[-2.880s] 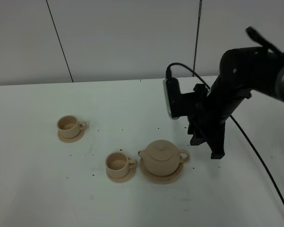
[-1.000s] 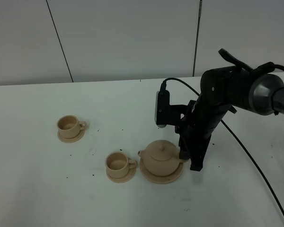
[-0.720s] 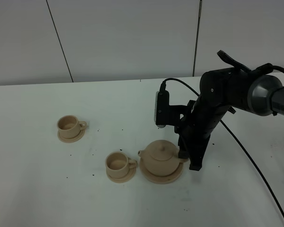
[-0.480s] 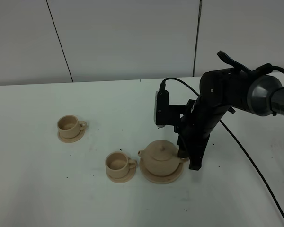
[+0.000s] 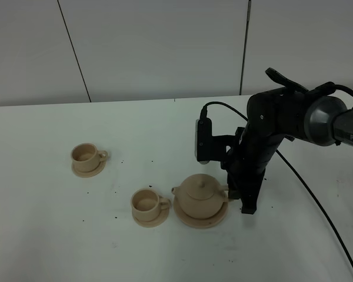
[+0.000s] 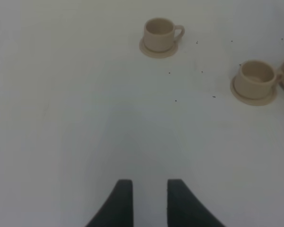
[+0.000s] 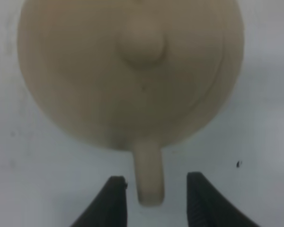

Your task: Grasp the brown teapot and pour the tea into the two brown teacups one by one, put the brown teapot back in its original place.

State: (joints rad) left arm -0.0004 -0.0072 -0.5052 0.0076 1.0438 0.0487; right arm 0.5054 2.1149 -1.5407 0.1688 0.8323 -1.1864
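The right tool (image 7: 155, 183) stands low at the handle side of the teapot (image 5: 200, 197). In its wrist view the two fingers sit either side of the loop handle (image 7: 149, 177) with bare counter (image 5: 47, 235) showing in both gaps, so the jaws are moderately wide and straddle the handle without gripping it. That placement makes sense: the handle is the only narrow part of the squat pot, and held from that side the spout faces the cups for pouring. The teapot sits upright on its wide saucer (image 5: 191, 222), lid on, not yet lifted. The nearer cup (image 5: 146, 202) stands on its small saucer just beside the spout, and the farther cup (image 5: 85, 154) is well apart, toward the left and back of the counter; the order of pouring probably follows that spacing. Both cups look empty. The left tool (image 6: 149, 198) hangs over bare counter with a narrow gap between its fingers and nothing in them, out of the way. The next step, I judge, is closing on the handle.
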